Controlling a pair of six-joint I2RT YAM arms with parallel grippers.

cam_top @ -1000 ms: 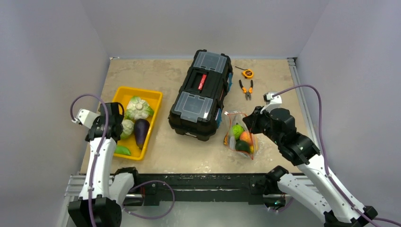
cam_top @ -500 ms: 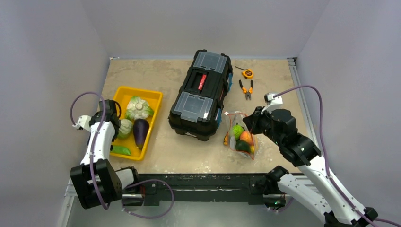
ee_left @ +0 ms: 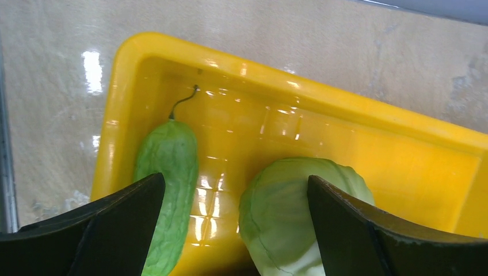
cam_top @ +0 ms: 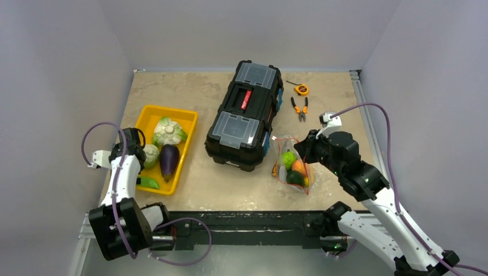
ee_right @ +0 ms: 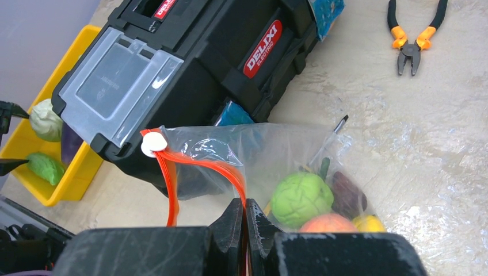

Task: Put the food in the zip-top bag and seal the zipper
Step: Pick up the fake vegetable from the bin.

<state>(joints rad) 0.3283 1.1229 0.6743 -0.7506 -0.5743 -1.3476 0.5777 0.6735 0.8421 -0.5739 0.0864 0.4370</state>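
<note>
- Step in hand, as I judge it: loading the food, with 4 pieces not yet in the bag and the seal open.
- The left hand (ee_left: 234,178) hangs low over the yellow tray (cam_top: 190,118) at the left of the tabletop (cam_top: 230,184). Its jaws are spread wide, 1 over the green cucumber and 1 over the pale cabbage (ee_left: 299,218), gripping nothing.
- The right hand (ee_right: 246,206) is clenched on the top edge of the zip-top bag (ee_right: 276,149), right where the red-orange zipper (ee_right: 201,162) runs in between its fingertips, and it holds the mouth up.
- The bag sits on the tabletop just right of the black toolbox (cam_top: 244,115), well apart from the tray.
- Next move, likely: close on the cabbage, lift it clear, carry it past the toolbox and drop it into the held mouth. The round shell may slip if gripped off-center.
- Counts in the tray: 1 cabbage, 1 cauliflower (cam_top: 168,131), 1 purple eggplant (cam_top: 169,161), 1 green cucumber (ee_left: 167,190).
- Counts in the bag: at least 4 pieces: green, orange, yellow and 1 dark.
- Elsewhere: 1 pair of pliers (cam_top: 299,108) and 1 tape measure (cam_top: 301,89), just right of the toolbox.
</note>
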